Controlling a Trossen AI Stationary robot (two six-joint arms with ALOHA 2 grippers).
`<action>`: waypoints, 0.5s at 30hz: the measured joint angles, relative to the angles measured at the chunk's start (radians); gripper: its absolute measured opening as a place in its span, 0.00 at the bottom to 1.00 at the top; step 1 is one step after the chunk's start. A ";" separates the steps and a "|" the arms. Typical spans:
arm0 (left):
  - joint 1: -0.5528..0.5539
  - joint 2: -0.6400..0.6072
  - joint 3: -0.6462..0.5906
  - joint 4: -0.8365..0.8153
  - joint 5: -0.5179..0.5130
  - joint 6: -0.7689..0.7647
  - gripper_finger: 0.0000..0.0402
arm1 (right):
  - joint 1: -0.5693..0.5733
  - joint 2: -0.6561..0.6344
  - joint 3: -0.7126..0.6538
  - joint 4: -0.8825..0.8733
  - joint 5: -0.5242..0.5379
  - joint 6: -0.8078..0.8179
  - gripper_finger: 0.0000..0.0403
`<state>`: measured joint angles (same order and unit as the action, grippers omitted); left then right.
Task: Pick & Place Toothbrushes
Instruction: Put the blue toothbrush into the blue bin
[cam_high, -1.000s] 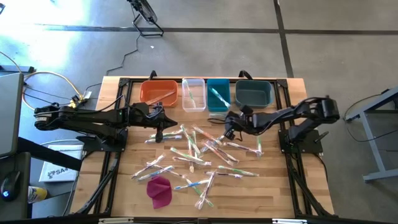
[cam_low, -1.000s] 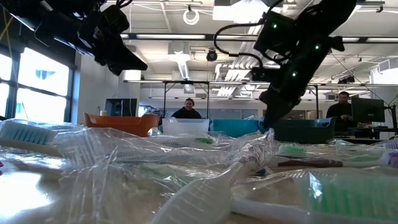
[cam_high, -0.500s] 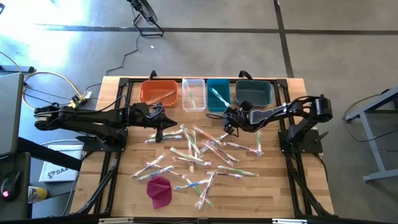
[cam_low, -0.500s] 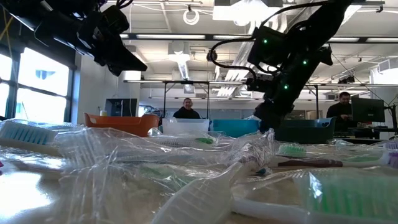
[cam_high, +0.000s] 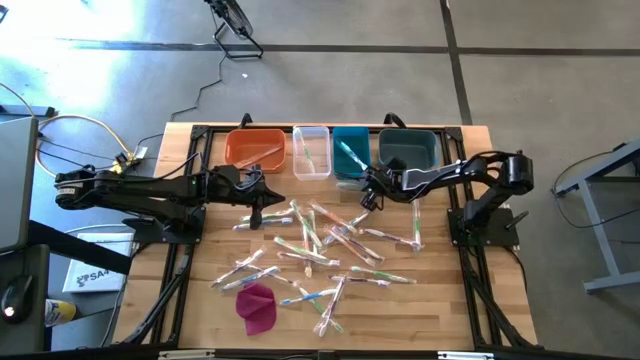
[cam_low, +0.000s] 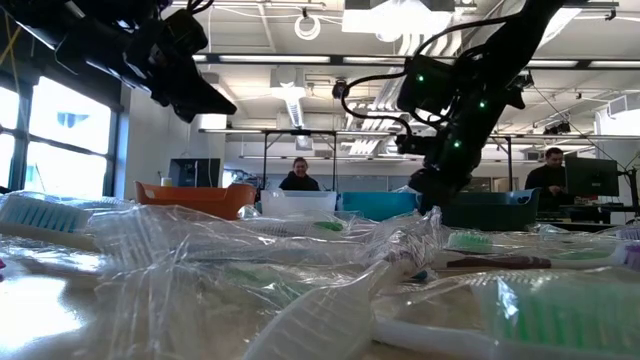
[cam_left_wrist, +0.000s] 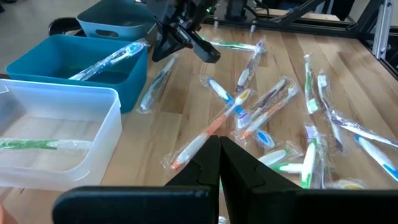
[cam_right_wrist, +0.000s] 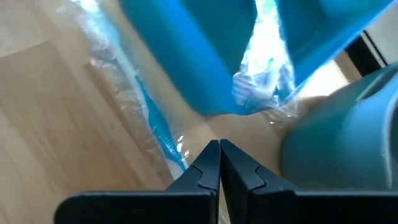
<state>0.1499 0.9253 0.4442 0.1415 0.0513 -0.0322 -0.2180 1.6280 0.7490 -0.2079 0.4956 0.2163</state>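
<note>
Many wrapped toothbrushes (cam_high: 320, 245) lie scattered flat on the wooden table; the low view shows them close up (cam_low: 300, 260). One blue toothbrush (cam_right_wrist: 152, 121) lies on the table along the teal bin's (cam_high: 351, 152) near wall. Another (cam_right_wrist: 264, 56) pokes over that bin's rim. My right gripper (cam_high: 365, 202) (cam_right_wrist: 219, 146) is shut and slants down over the table just in front of the teal bin, beside the blue toothbrush, holding nothing. My left gripper (cam_high: 268, 197) (cam_left_wrist: 219, 142) is shut and hovers above the pile's left side.
An orange bin (cam_high: 255, 150), a clear bin (cam_high: 312, 152) with a green toothbrush and a dark blue-grey bin (cam_high: 408, 150) stand beside the teal one along the far edge. A magenta cloth lump (cam_high: 257, 305) lies near the front left. People show in the room behind.
My right gripper has swung toward the table's far edge and a little down, closing in on the teal bin's near wall. It has stayed shut. The toothbrushes have not moved.
</note>
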 joint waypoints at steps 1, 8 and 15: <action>0.000 0.000 0.000 -0.005 0.000 0.000 0.00 | 0.000 0.000 0.000 -0.003 -0.023 -0.010 0.01; 0.000 0.000 -0.001 -0.013 0.000 -0.003 0.00 | 0.001 0.000 0.000 -0.031 -0.120 -0.009 0.01; 0.000 0.000 -0.001 -0.013 0.000 -0.003 0.00 | 0.002 0.000 0.000 -0.031 -0.226 -0.008 0.01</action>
<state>0.1497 0.9253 0.4431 0.1280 0.0513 -0.0349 -0.2161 1.6276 0.7490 -0.2394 0.2697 0.2085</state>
